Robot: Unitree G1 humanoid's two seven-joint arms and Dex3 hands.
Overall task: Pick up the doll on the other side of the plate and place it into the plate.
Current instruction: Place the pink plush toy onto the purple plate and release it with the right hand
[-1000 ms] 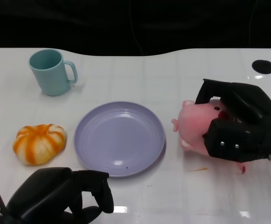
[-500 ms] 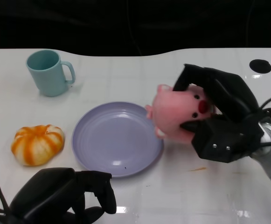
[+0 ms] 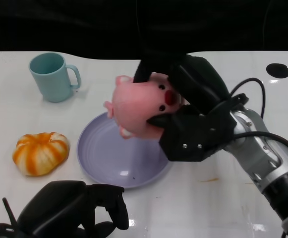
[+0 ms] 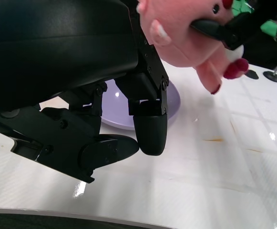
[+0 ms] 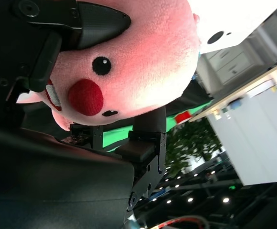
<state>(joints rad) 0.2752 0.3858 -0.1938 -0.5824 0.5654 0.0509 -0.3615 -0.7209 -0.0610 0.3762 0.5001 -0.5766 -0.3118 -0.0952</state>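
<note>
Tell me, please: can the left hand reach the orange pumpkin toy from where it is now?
Probably yes. The left hand hovers above the table, holding nothing, and the pumpkin lies just beyond it with only bare table between them. The plate and the mug stand aside from that path.

right hand raised, fingers clasped, left hand curled low

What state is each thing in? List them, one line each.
pink doll: gripped by the right hand, lifted off the table over the plate.
right hand: holds the doll.
left hand: fingers curled in, holding nothing, low at the near table edge.
purple plate: flat on the table, nothing in it.
teal mug: upright.
orange pumpkin: resting on the table beside the plate.
</note>
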